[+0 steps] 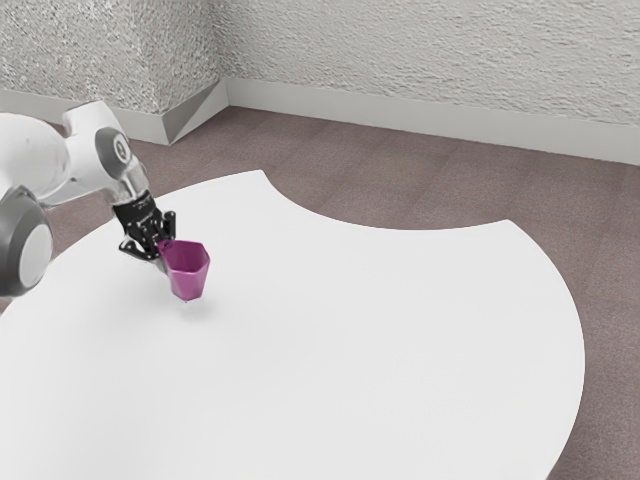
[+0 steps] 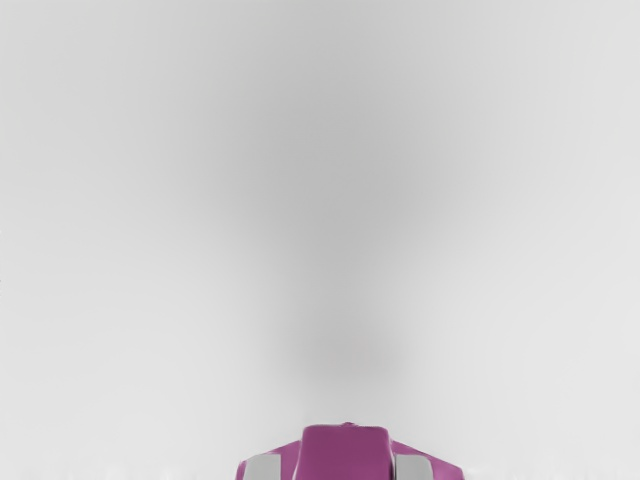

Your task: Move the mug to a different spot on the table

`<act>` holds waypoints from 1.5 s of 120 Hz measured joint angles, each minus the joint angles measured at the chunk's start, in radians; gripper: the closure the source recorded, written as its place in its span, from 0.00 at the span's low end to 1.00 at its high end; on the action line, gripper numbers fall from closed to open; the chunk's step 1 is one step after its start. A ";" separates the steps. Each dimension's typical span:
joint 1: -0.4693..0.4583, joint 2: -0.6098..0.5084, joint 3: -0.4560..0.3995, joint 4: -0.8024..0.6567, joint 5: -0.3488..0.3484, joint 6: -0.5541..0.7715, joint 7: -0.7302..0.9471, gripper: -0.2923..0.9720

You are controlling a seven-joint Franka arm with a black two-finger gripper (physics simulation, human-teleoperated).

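At the exterior view's left you'll see the white arm (image 1: 62, 168) coming in over the tabletop (image 1: 400, 340), with its black end effector (image 1: 158, 243) angled down toward the surface. The end effector is closed narrowly on the magenta mug (image 1: 187, 268), gripping it at the side that faces the arm. The mug's faceted body hangs just off the fingers toward the exterior view's right, mouth upward and looking slightly tilted. You'll find the mug over the part of the tabletop at the exterior view's left, a little in from the curved far edge and well away from the rounded edge at the exterior view's right. A faint shadow (image 1: 192, 303) lies on the tabletop just under its base; you cannot tell whether the base touches the surface. In the wrist view, a magenta part of the mug (image 2: 345, 450) sits between two grey pads (image 2: 262, 468) directly under the hand, with the pale tabletop (image 2: 320, 200) beyond it.
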 joint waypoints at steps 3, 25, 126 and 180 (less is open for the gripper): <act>0.000 -0.012 -0.009 0.000 0.010 -0.004 0.001 0.81; -0.008 -0.079 -0.094 -0.006 0.075 -0.053 0.010 0.81; -0.052 -0.035 -0.204 -0.086 0.130 -0.206 0.422 0.82; -0.022 0.076 -0.199 -0.014 0.078 -0.234 0.569 0.81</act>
